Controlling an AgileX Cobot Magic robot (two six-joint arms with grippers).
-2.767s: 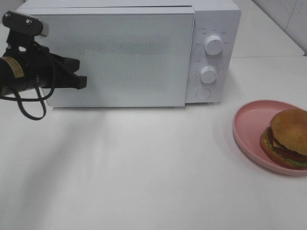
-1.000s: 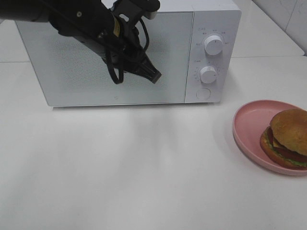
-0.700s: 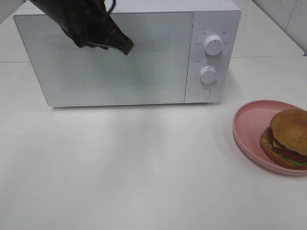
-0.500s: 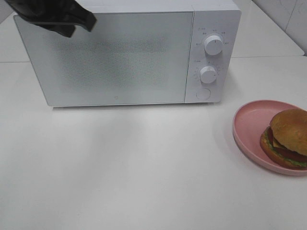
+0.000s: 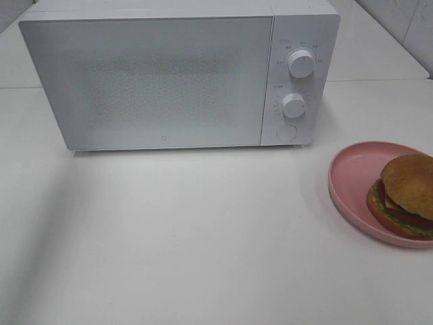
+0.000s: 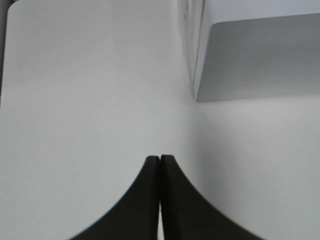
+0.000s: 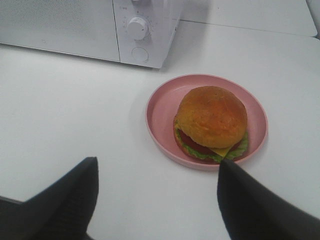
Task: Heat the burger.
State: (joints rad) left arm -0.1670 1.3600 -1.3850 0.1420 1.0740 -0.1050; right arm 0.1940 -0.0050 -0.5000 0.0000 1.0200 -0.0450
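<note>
The burger [image 7: 211, 123] is sitting on the pink plate [image 7: 163, 106] near the microwave [image 5: 183, 74], lying ahead of the wide-open, empty right gripper [image 7: 157, 195], while the left gripper [image 6: 160, 165] is hanging closed on nothing.

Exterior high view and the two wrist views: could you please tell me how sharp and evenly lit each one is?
Exterior high: soft, even light, sharp microwave. Left wrist: washed-out, left gripper dark and blurred. Right wrist: burger crisp, right gripper fingers out of focus.
</note>
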